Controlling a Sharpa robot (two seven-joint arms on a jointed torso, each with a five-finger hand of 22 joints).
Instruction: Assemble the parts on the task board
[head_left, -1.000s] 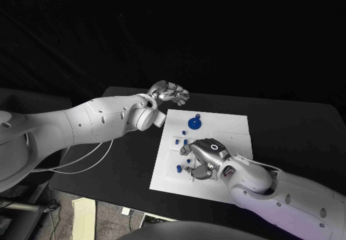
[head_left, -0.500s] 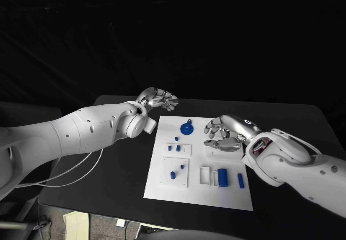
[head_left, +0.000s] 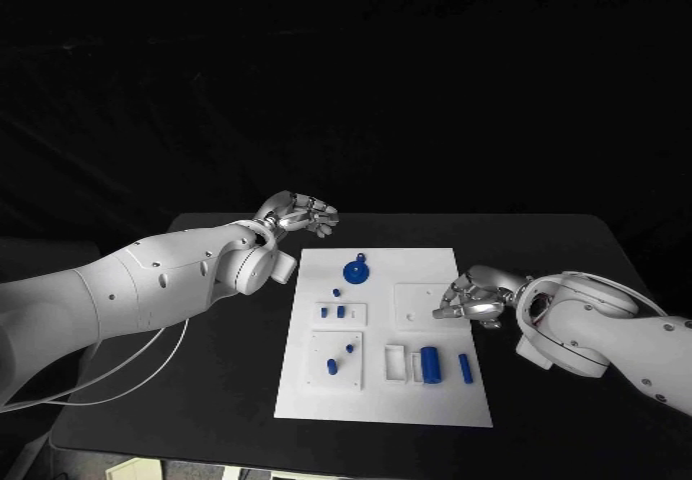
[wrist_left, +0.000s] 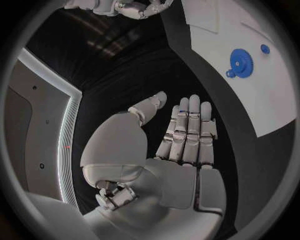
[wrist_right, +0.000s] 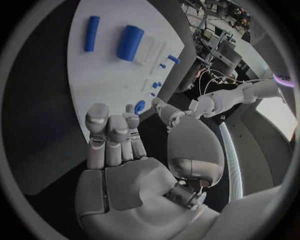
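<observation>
L hand (head_left: 300, 215) sits off the task board (head_left: 433, 400) at its 11 o'clock corner, over the counter (head_left: 577, 260); fingers (wrist_left: 187, 130) straight, pressed side by side, holding nothing. R hand (head_left: 476, 298) at the board's 3 o'clock edge, fingers (wrist_right: 112, 135) curled inward, nothing visibly held. Blue parts (head_left: 431, 363) lie on the board; gear (head_left: 355, 270) near 12.

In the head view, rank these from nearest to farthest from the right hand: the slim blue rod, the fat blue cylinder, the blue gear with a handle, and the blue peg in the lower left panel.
1. Slim blue rod: lower right of the white task board, just below the right hand.
2. Fat blue cylinder: beside the rod, further inboard.
3. Blue gear with a handle and blue peg: too close to call; gear at the far end, peg lower left.
</observation>
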